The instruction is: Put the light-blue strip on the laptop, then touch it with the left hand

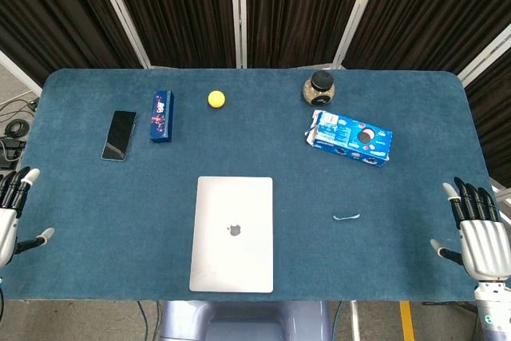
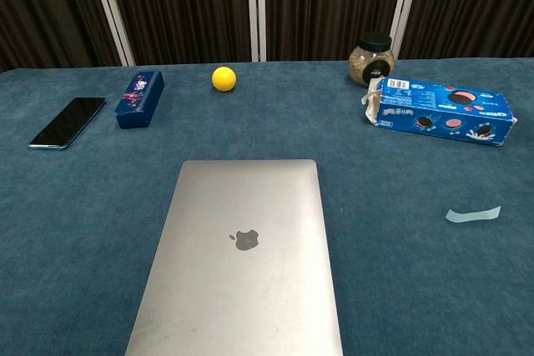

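Still strip [image 1: 346,217] beside laptop [image 1: 231,233]

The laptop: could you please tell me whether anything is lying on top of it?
Nothing lies on the closed laptop; its lid is bare. The strip lies on the table. Beneath the laptop is hidden.

Left hand [image 1: 11,213] at the left frame edge, largely cropped; fingers upright and apart, thumb out, apparently holding nothing. Right hand [image 1: 479,233] at the right edge, back to camera, fingers extended upward, thumb splayed, empty.
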Action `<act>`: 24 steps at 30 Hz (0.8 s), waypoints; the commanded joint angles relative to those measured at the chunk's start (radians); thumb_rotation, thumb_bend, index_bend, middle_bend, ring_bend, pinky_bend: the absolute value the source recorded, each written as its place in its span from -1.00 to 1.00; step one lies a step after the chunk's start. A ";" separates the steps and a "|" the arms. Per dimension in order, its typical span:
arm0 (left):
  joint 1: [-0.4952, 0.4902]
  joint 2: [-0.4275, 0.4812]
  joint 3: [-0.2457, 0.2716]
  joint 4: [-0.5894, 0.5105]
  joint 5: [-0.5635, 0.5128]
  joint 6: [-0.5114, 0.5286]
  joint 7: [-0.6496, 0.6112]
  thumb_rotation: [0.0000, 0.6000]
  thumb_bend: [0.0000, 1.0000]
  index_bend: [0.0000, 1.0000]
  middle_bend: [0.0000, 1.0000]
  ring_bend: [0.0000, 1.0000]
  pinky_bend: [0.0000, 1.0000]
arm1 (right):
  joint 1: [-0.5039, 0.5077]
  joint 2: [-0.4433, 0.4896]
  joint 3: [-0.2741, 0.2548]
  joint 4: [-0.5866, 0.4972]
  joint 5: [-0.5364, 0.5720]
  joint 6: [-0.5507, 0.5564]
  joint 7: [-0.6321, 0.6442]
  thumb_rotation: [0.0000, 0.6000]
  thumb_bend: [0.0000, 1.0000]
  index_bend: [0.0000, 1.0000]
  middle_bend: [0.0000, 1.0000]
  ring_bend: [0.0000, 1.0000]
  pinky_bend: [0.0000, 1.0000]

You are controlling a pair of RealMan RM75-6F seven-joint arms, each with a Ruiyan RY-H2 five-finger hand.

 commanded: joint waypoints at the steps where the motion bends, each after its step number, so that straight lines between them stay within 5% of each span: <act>1: 0.001 0.000 0.000 -0.001 -0.001 0.001 0.005 1.00 -1.00 -1.00 -1.00 -1.00 -1.00 | 0.000 0.004 -0.002 -0.007 0.003 -0.005 -0.006 1.00 -1.00 -1.00 -1.00 -1.00 -1.00; 9: 0.001 -0.003 0.000 -0.003 0.001 0.005 0.012 1.00 -1.00 -1.00 -1.00 -1.00 -1.00 | 0.013 0.004 -0.010 -0.011 0.010 -0.043 -0.003 1.00 -1.00 -0.97 -1.00 -1.00 -1.00; 16: -0.007 -0.013 -0.003 -0.009 -0.018 -0.017 0.039 1.00 -1.00 -1.00 -1.00 -1.00 -1.00 | 0.174 -0.004 0.008 0.028 0.068 -0.335 -0.027 1.00 -0.97 -0.75 -1.00 -1.00 -1.00; 24: -0.023 -0.036 -0.011 0.007 -0.041 -0.046 0.076 1.00 -1.00 -1.00 -1.00 -1.00 -1.00 | 0.304 -0.098 0.032 0.127 0.115 -0.521 0.006 1.00 -0.33 -0.22 -1.00 -1.00 -1.00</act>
